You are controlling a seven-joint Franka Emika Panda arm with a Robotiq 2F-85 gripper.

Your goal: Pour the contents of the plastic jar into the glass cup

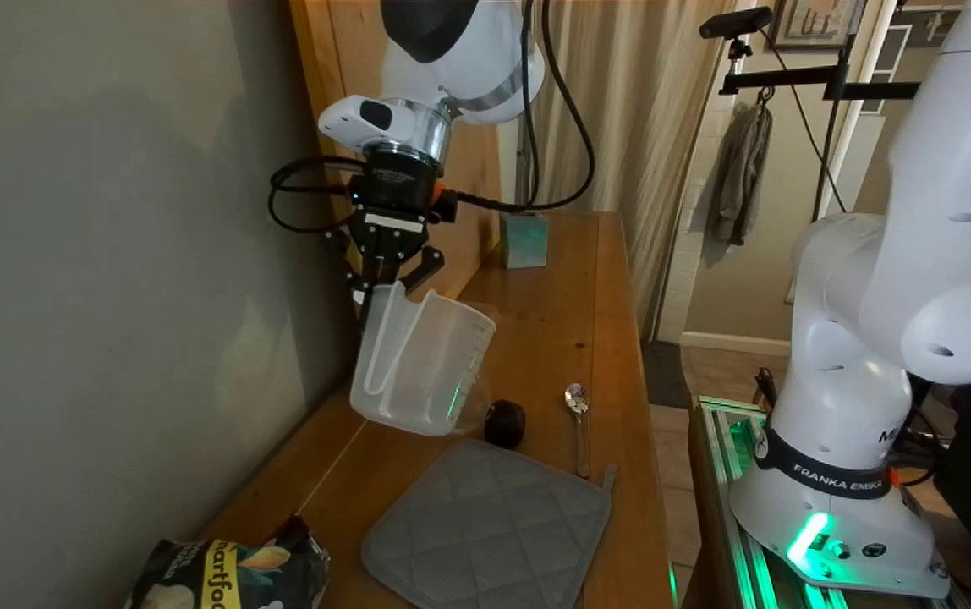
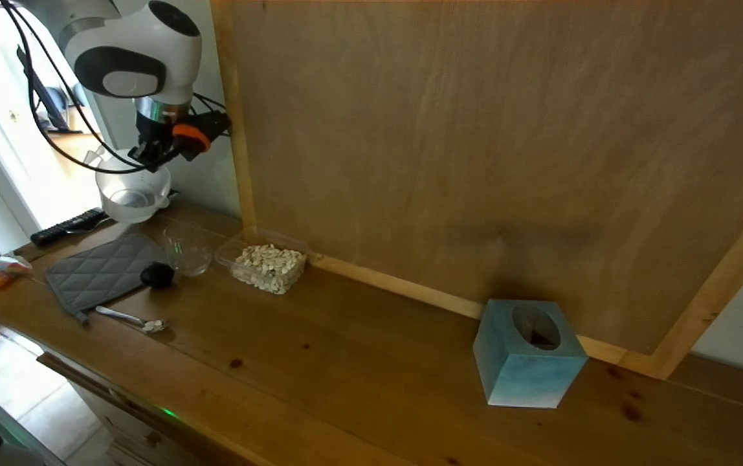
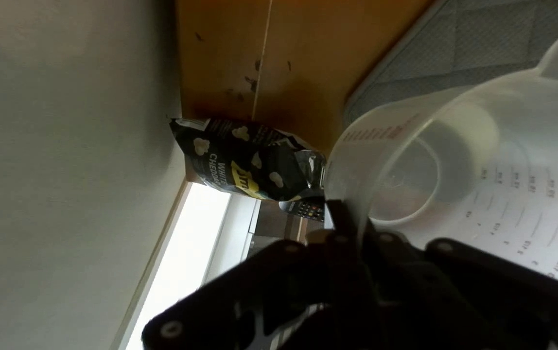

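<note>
Robotiq gripper (image 3: 360, 224): jaws are being held clamped on the thin rim wall of the translucent measuring jug (image 1: 426, 364), one finger being set on each side.
Jug position: it is being hung tilted, mouth upward, seemingly above the wooden tabletop (image 1: 540, 347).
Jug load: hardly anything is being made out inside; a light carry is being expected.
Jug plastic: it is being judged springy, smooth and hard to break, so slipping or swivelling at the pinch is being risked more than cracking.
Jug hold: a deep, square bite is being favoured; a firmer grasp is being hoped for at the long raised strip (image 1: 381, 359), handle or spout not being settled.
Clear glass tumbler (image 2: 188, 250): near the dark object (image 2: 158, 275) on the tabletop, it is being judged brittle and slick, easily toppled by the jug.
Rolled oats (image 2: 270, 262): past the tumbler, a heap is being shown in an exterior view.
</note>
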